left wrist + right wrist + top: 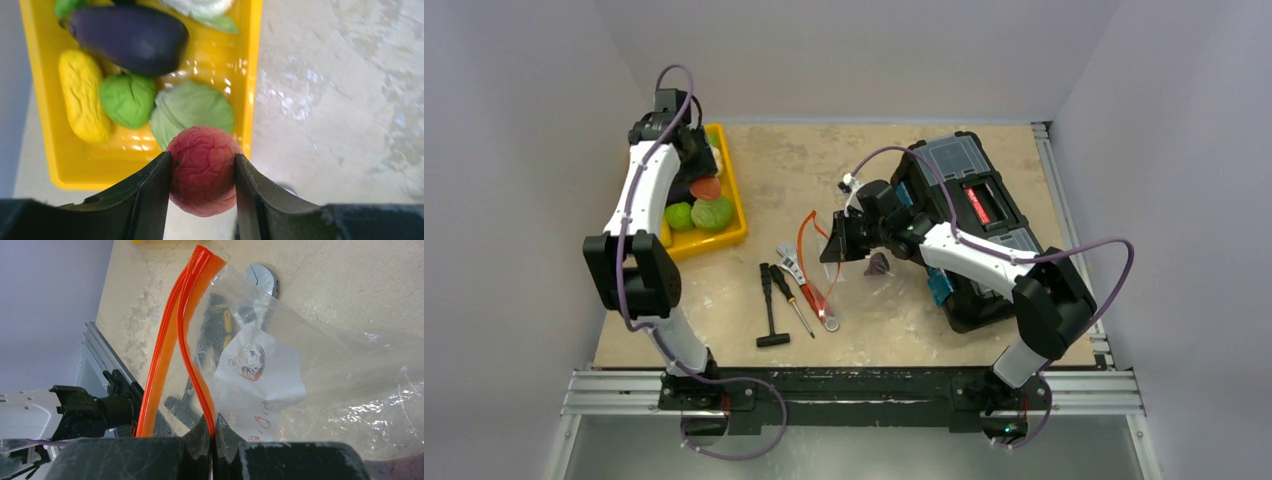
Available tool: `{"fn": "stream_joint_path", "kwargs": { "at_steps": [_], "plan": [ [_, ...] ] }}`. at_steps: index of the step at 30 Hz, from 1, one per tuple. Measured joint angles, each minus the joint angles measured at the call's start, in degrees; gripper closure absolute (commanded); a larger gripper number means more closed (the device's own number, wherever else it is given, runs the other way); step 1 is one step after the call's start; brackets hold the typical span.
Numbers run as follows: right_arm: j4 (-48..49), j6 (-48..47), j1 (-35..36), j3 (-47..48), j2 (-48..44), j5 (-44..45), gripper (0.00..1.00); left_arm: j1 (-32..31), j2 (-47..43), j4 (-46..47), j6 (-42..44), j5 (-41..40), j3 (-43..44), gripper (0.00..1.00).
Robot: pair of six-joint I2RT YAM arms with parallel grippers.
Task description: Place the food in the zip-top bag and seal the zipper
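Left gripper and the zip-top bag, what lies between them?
Top view: only the yellow tray's rim and bare tabletop separate the left gripper, gripping a red ball, from the zip-top bag.

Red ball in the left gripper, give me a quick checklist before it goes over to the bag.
1. Grip on red ball: ok, the left gripper presses both its sides.
2. Ball high enough to clear the yellow tray rim: ok.
3. Bag held: ok, right gripper shut on the zipper.
4. Bag mouth open: ok, the zipper strips are spread apart.
5. Low path to bag: not ok, the tray's rim lies between; probably carry high.
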Motion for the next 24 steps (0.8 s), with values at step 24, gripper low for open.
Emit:
{"fn": "stream_joint_path", "kwargs": {
  "at_steps": [24],
  "plan": [
    [0.24,4.74,0.74,0.74,0.15,-0.15,1.0,-16.09,-43.98,18.21,-26.4,41.07,-41.16,1.0]
  ]
}}
